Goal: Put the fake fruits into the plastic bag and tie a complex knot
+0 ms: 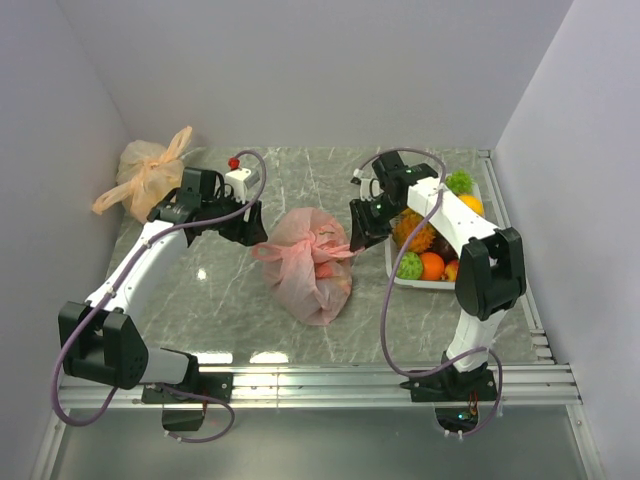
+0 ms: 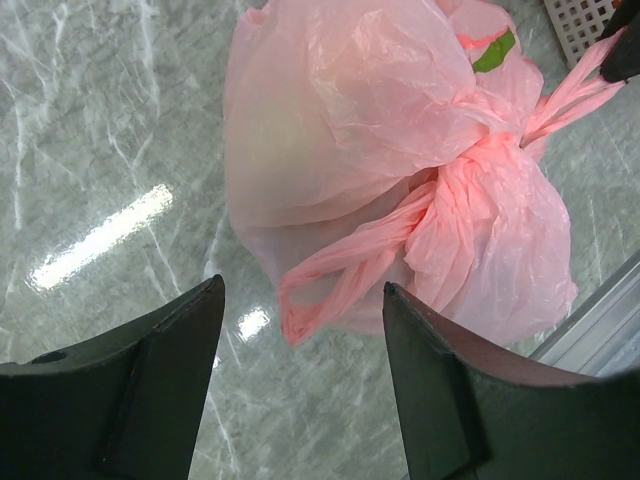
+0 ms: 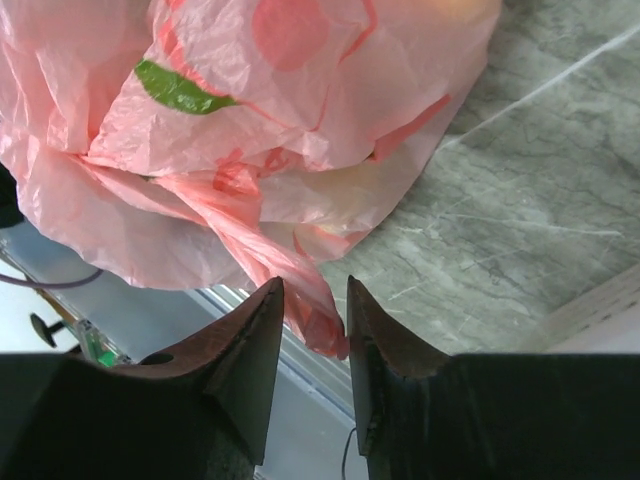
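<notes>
The pink plastic bag (image 1: 310, 270) lies in the middle of the table, bunched and twisted at its top, with fruits inside; a green piece (image 3: 180, 90) shows through the film. My left gripper (image 1: 250, 225) is open and empty, its jaws wide apart just short of the bag's left handle loop (image 2: 340, 265). My right gripper (image 1: 362, 232) is at the bag's right side. Its jaws stand a little apart with the end of the right handle strip (image 3: 320, 310) hanging between them, touching one finger. More fake fruits (image 1: 432, 265) fill the white basket (image 1: 440, 284).
A pale orange knotted bag (image 1: 150, 175) sits at the back left. A small red ball (image 1: 238, 178) shows behind the left gripper. The basket is close to the right arm. Metal rails run along the near edge (image 1: 330, 380).
</notes>
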Robot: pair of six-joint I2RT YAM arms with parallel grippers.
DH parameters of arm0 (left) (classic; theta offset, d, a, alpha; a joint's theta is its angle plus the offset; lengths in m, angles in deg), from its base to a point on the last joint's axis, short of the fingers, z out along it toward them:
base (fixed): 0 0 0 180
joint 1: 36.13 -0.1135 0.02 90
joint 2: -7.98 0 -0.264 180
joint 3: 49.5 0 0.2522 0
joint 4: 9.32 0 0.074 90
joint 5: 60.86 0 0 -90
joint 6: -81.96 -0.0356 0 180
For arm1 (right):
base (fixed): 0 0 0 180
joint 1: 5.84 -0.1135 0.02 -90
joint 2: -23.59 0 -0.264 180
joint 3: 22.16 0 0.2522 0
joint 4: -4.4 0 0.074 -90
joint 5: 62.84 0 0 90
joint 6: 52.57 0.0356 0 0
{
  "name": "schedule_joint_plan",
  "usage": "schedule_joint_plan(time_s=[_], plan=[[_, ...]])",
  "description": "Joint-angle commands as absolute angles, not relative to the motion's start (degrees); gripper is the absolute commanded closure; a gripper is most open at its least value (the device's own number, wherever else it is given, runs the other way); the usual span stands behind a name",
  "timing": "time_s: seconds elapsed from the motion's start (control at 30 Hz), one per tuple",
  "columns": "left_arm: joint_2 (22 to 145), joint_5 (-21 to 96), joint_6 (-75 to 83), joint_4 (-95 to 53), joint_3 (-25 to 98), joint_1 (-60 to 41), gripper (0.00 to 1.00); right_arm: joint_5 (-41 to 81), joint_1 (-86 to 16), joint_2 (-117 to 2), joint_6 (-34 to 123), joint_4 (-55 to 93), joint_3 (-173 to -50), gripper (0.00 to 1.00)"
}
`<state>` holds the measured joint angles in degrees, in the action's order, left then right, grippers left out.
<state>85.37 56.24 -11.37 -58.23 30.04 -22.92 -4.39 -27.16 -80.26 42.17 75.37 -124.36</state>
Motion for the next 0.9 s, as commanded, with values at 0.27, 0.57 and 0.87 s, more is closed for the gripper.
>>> schedule_joint_plan(time_s=[0.27, 0.57, 0.87], plan=[[83.13, 57.09, -10.58, -57.88, 29.3, -22.77, 0.3, 1.66, -28.87, -80.56, 42.27, 71.16, -123.64, 0.87], [79.27, 58.94, -10.58, -56.75, 21.41, -22.6, 0.26, 5.28, -29.31, -76.6, 44.11, 65.8, -119.24, 1.0], [82.95, 55.86, -8.74, -50.06, 20.68, -22.33, 0.26, 5.36, -29.57, -76.25, 44.47, 64.83, -119.15, 1.0]])
